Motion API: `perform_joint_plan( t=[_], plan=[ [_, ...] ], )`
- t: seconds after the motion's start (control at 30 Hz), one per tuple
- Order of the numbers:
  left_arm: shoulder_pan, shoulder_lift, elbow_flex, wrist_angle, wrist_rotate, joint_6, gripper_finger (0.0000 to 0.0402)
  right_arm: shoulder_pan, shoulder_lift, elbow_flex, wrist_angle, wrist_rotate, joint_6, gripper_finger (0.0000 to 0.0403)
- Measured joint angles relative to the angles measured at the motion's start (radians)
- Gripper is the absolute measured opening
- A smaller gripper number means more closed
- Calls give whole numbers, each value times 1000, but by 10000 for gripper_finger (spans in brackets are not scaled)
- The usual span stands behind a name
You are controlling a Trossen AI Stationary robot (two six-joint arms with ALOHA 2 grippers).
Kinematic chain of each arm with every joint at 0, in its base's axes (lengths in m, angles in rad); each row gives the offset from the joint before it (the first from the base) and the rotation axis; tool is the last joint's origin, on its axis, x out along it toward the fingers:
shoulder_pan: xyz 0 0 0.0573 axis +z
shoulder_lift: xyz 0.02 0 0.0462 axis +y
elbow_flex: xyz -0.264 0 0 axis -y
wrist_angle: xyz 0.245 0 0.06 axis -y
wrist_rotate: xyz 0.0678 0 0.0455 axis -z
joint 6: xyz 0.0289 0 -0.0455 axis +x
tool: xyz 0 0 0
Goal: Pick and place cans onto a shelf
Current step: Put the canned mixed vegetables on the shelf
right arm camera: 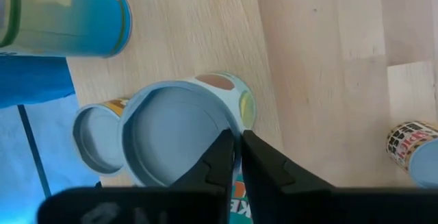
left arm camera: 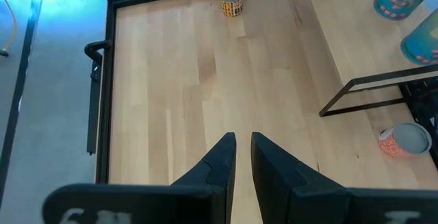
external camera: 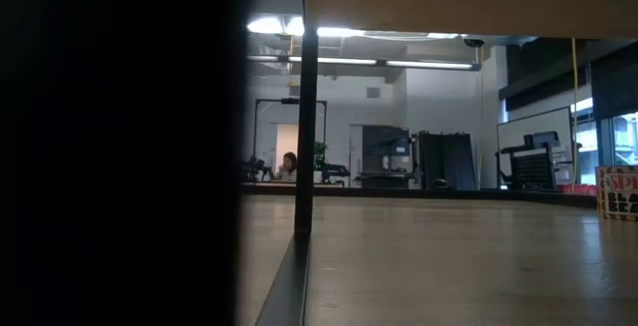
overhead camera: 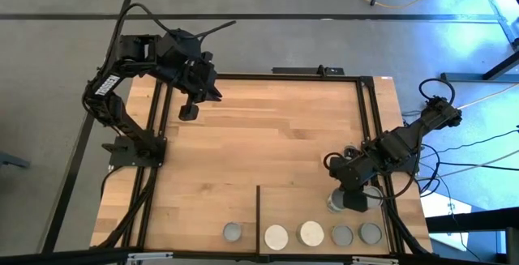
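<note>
Right hand [overhead camera: 354, 201] over can [overhead camera: 336, 201], wooden tabletop [overhead camera: 268, 127]

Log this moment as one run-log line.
right hand: closed on rim of can | left hand: waiting, far corner | shelf: row of cans

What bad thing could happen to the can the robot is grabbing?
The right gripper pinches only the rim of a can, so it might slip or tip. Another can stands right against it and could get knocked. The left gripper waits far away, so it can't help.
</note>
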Motion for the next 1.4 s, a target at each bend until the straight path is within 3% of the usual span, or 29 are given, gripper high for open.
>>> perform_joint_plan(
  t=[0.83, 1.17, 1.4],
  plan=[
    [0, 0, 0, 0, 0, 0, 39, 0, 2, 24, 9, -29, 4, 33],
    [0, 0, 0, 0, 0, 0, 39, 0, 2, 25, 7, 28, 15, 34],
    [0, 0, 0, 0, 0, 0, 39, 1, 1, 25, 9, -30, -20, 27]
  ],
)
